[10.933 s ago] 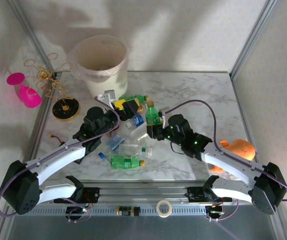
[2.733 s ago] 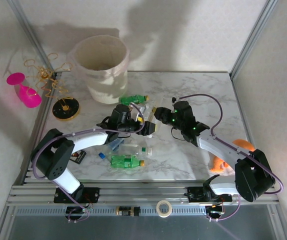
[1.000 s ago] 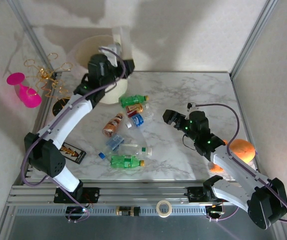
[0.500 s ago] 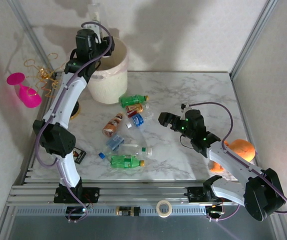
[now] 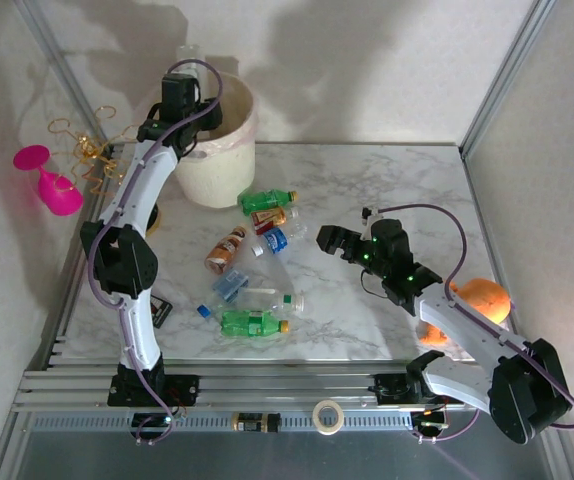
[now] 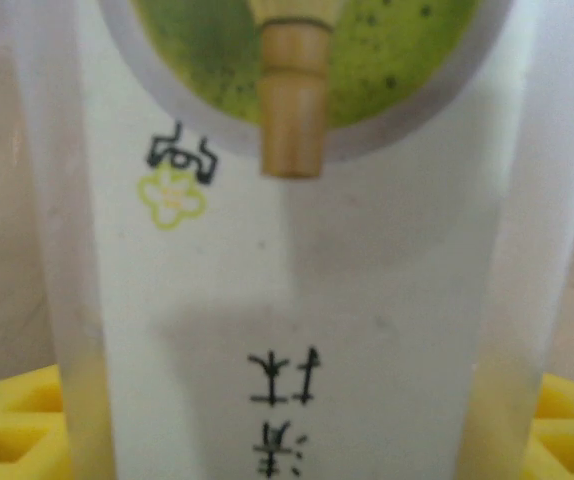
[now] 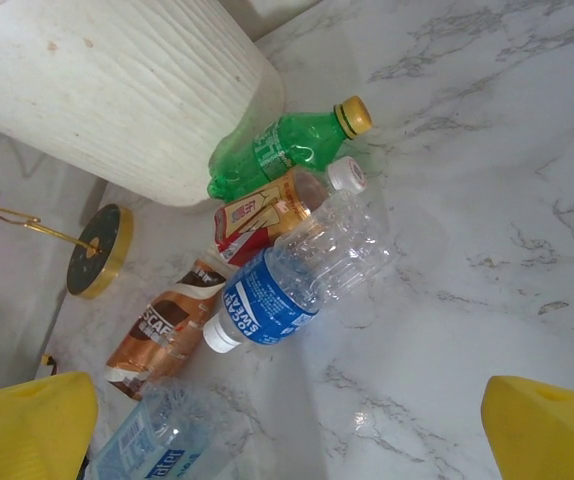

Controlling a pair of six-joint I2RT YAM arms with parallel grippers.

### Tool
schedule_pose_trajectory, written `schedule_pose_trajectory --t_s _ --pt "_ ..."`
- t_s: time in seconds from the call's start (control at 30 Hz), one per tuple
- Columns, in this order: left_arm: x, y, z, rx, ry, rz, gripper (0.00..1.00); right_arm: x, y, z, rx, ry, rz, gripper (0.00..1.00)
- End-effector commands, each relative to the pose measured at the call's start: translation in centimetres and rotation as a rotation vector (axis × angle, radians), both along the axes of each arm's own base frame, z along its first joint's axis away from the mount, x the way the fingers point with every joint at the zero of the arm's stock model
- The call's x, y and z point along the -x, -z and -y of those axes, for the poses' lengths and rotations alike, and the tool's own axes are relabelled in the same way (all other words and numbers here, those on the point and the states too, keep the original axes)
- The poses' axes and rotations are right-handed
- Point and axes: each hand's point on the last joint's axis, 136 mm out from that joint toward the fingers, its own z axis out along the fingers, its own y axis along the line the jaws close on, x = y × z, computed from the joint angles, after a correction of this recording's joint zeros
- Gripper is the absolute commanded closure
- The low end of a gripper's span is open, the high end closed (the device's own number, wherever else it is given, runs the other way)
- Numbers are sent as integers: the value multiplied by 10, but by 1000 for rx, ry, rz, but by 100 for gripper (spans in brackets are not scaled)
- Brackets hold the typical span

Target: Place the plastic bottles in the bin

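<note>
– Plastic bottles, small and crushed: where are they?
– Several lie loose on the white marbled table, clustered left of centre. At the cluster's 12 o'clock, a green bottle with a yellow cap lies near the large cream-white round bin, which stands at the table's 11 o'clock corner. Just below it lie a red-labelled bottle, a clear bottle with a blue label and a copper-brown bottle. A second green bottle lies at 6 o'clock.
– And the grippers?
– The left gripper is raised at the bin's rim, about 11 o'clock. A milky white plastic bottle with a long white label bearing a round green picture stands between its yellow fingers. I cannot tell whether they press it. The right gripper hovers at the cluster's 3 o'clock, fingers spread wide, nothing between them.
– Anything else?
– A pink wine glass sits at 9 o'clock, off the table. A round orange object sits at 4 o'clock.
</note>
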Motion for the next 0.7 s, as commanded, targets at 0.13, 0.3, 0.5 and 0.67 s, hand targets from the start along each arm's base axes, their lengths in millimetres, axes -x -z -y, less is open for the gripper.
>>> schedule_pose_trajectory --t_s 0.13,0.3,0.5,0.67 --pt "9 -59 -6 15 -26 117 13 1 -6 6 16 7 22 1" --pt "26 -95 -2 47 2 181 10 1 -5 1 13 -16 17 1" --pt "59 -131 13 128 76 267 9 3 -1 -14 -4 -92 -1 1" --pt "98 -142 35 222 160 325 8 9 3 -30 -13 -180 -32 1"
